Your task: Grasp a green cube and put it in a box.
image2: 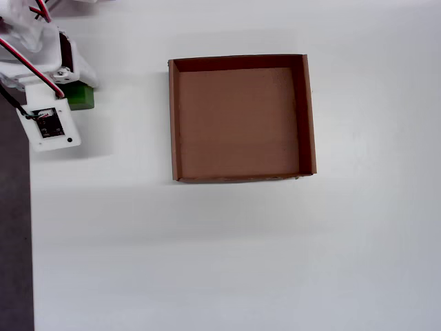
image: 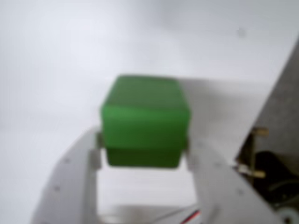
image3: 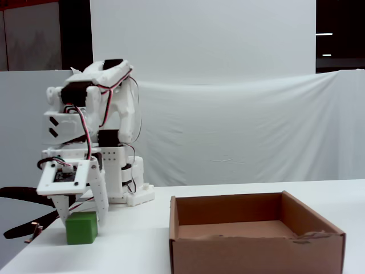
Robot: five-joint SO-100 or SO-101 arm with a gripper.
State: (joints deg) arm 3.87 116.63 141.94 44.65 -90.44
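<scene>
The green cube sits between my gripper's two white fingers, which press on its left and right sides in the wrist view. From overhead, the cube peeks out from under the gripper at the far left, well left of the box. In the fixed view the cube appears to rest on the white table with the gripper straddling it. The brown cardboard box stands to the right, open-topped with nothing inside.
The arm's white base stands behind the cube. The table's left edge runs close to the gripper, with dark floor beyond it. A white cloth backdrop hangs behind the table.
</scene>
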